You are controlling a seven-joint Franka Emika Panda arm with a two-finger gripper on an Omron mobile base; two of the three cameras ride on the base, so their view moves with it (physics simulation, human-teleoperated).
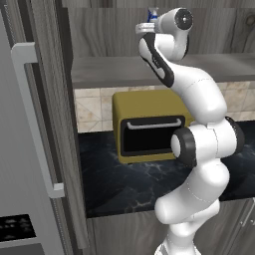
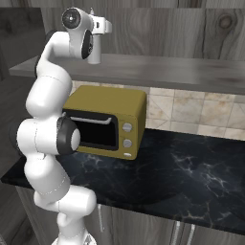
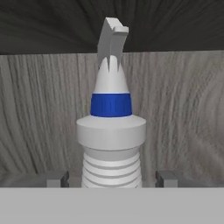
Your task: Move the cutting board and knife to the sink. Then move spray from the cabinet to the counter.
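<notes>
Spray (image 3: 111, 131): white bottle, blue collar, upright on the cabinet (image 1: 124, 69) shelf board, against the wood-grain back wall. Gripper (image 3: 111, 178): fingers apart, one on each side of the bottle's ribbed body, not clamped. Yellow oven (image 2: 107, 119): on the counter (image 2: 182, 177) below.

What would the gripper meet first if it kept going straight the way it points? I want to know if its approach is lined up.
The spray comes first: it stands centred between the open gripper fingertips, with the cabinet back wall behind it. The exact gap is unclear.
</notes>
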